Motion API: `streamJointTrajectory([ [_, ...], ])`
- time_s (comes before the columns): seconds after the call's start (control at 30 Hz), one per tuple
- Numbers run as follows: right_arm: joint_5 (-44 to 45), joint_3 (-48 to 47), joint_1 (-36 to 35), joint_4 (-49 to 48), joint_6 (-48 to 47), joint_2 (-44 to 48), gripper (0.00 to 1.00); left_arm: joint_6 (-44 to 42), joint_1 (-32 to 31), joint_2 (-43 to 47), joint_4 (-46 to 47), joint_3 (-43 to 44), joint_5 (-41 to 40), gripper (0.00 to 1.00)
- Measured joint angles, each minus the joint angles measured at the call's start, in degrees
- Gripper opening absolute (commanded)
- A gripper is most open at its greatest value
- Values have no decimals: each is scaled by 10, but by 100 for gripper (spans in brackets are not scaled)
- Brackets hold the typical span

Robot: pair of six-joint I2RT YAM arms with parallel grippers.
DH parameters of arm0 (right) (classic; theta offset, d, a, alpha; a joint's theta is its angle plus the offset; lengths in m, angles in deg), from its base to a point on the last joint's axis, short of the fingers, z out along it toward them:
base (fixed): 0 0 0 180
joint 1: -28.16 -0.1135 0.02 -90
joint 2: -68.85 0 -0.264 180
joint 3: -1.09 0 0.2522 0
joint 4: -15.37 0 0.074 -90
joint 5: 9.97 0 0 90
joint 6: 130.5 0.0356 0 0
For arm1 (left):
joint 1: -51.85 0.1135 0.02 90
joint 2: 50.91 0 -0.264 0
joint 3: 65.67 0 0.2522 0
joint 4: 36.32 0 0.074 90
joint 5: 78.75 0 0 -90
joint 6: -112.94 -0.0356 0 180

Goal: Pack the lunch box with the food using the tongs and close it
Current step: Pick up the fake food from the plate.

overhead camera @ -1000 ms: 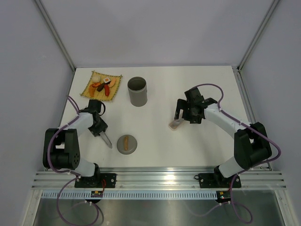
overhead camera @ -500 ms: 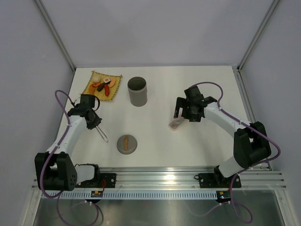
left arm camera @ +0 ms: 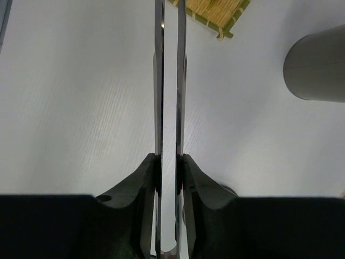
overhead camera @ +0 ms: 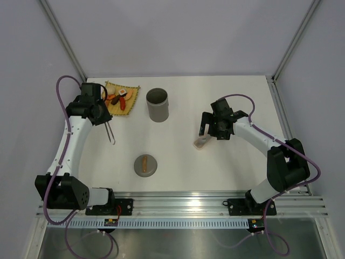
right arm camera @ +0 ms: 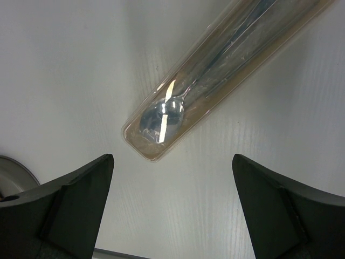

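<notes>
Over the last second the left arm [overhead camera: 67, 145] had swung from beside the lid [overhead camera: 145, 164] up toward the yellow mat, carrying the tongs [left arm camera: 159, 81]; the right arm barely shifted. The left jaws were clenched on the tongs, whose tips were cut off in the wrist view. That wrist stood close to the counter's [overhead camera: 215, 178] left edge and hid a corner of the yellow mat [overhead camera: 129, 90]. The food [overhead camera: 119, 98] on the mat lay in several distinct pieces. The lunch box [overhead camera: 157, 105] stood upright and uncovered just right of the mat. Open counter separated it from the right jaws, released wide over the cutlery case [right arm camera: 215, 75], which was partly cut off.
</notes>
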Motion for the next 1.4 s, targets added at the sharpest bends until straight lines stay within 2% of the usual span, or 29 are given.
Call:
streamJointTrajectory([
  [0.17, 0, 0, 0, 0, 0, 2, 99, -19, 0, -60, -3, 64, 16, 21],
  [0.5, 0, 7, 0, 0, 1, 17, 99, -32, -2, -141, -14, 123, 44, 30],
  [0.8, 0, 8, 0, 0, 5, 17, 99, -39, -3, -168, -18, 128, 61, 31],
  [1.0, 0, 8, 0, 0, 6, 15, 100, -44, -11, -170, -17, 127, 70, 36],
  [1.4, 0, 6, 0, 0, 5, 2, 100, -50, -18, -179, -17, 127, 70, 35],
])
